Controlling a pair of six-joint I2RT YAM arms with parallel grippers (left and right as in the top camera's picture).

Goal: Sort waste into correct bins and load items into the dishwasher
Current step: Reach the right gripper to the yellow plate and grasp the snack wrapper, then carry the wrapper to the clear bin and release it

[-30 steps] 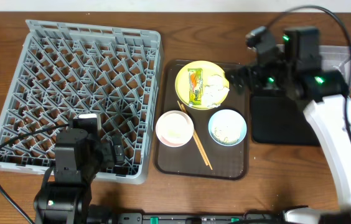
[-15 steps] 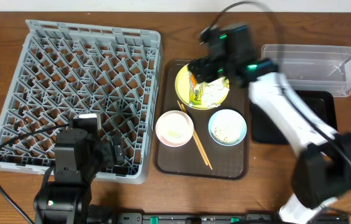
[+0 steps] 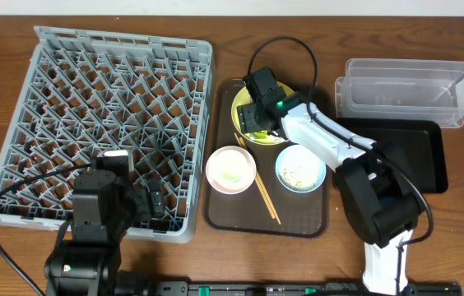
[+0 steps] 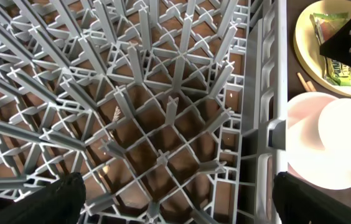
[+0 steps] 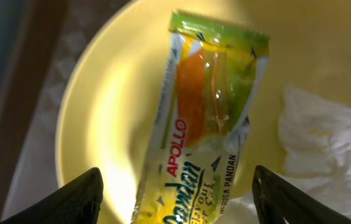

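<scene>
The right gripper (image 5: 180, 198) hangs wide open and empty just above the green-and-orange snack wrapper (image 5: 208, 118). The wrapper lies flat on the yellow plate (image 5: 113, 118), beside the crumpled white paper (image 5: 325, 143). The left gripper (image 4: 175, 202), also spread open and empty, sits over the grey dish rack (image 4: 163, 112).
</scene>
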